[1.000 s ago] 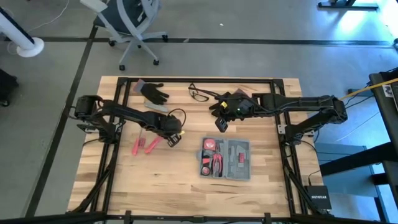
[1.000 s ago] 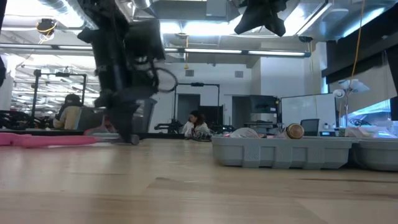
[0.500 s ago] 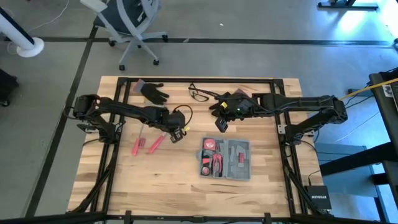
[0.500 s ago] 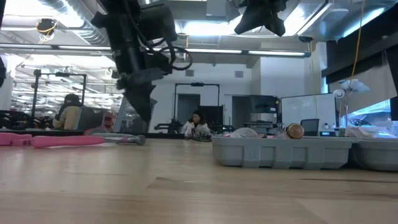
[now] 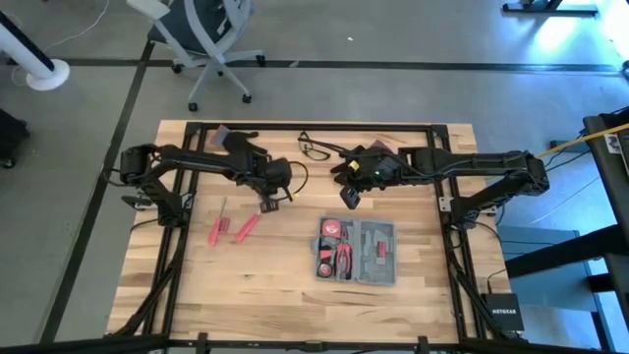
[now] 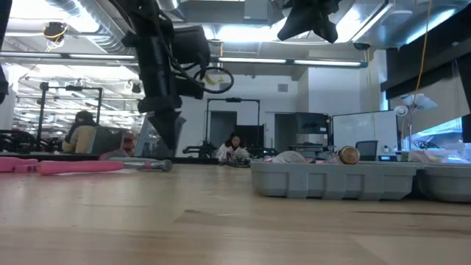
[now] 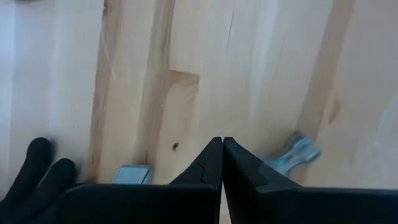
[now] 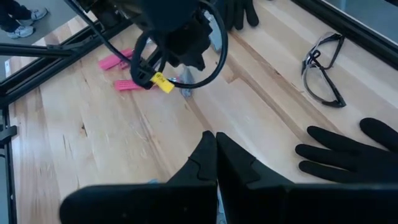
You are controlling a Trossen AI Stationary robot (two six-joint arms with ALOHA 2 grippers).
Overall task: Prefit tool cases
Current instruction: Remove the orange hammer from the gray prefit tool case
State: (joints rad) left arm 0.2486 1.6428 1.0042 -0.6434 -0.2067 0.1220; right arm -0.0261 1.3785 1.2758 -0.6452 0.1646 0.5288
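The grey-blue tool case [image 5: 357, 252] lies open and flat on the table right of centre, with red-handled tools in its left half; the low view shows its side wall [image 6: 331, 181]. My left gripper [image 5: 267, 201] hangs shut above the table's middle [image 7: 222, 142], just beyond the metal tip [image 7: 296, 155] of a loose red-handled tool [image 5: 248, 225]. My right gripper [image 5: 350, 200] is shut too [image 8: 215, 138] and held high over the table, far of the case. Neither touches anything.
Two loose red-handled tools [image 5: 218, 222] lie on the table left of centre. One black glove [image 5: 238, 144] lies at the far edge, partly under my left arm; another [image 8: 348, 154] lies under my right arm. Safety glasses [image 5: 314, 148] sit between them. A dark frame rims the table.
My left gripper has risen from the table surface at the red-handled tool's metal tip and moved toward the far edge. The tool stays lying on the table. My right arm has kept still.
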